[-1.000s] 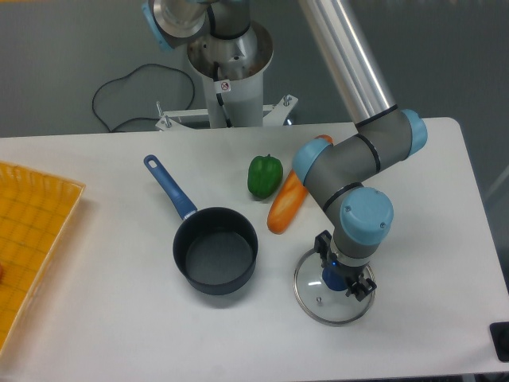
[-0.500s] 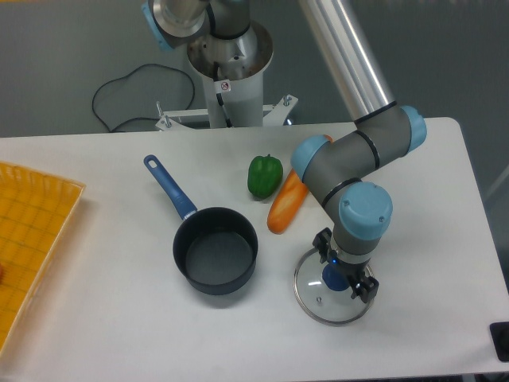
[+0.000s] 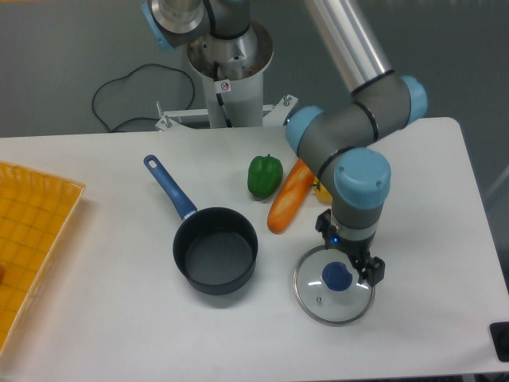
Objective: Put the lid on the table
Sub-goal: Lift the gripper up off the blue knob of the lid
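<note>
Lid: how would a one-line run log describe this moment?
lid: flat on table | gripper: above the blue knob, apparently released | pan: uncovered

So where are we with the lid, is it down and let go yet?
Done: the lid lies flat on the table, off the saucepan. In hand: the gripper is rising well above the blue knob, which shows fully uncovered, so it looks released. Left: finish lifting the arm away.
</note>
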Robot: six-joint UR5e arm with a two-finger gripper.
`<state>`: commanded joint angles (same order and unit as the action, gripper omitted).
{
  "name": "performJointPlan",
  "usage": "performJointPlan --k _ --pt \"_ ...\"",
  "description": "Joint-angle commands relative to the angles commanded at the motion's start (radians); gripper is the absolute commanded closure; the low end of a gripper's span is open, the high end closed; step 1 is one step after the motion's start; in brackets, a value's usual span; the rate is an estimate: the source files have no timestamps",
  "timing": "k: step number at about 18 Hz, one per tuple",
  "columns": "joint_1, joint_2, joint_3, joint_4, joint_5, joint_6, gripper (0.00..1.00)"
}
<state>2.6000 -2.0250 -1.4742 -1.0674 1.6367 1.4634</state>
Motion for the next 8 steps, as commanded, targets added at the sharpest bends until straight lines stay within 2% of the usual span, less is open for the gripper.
performJointPlan --k 5,8 --pt "0.046 0.074 0.014 -0.163 -0.003 0.0 0.0" --pt "0.058 0.08 0.02 -0.178 -0.009 0.0 0.0"
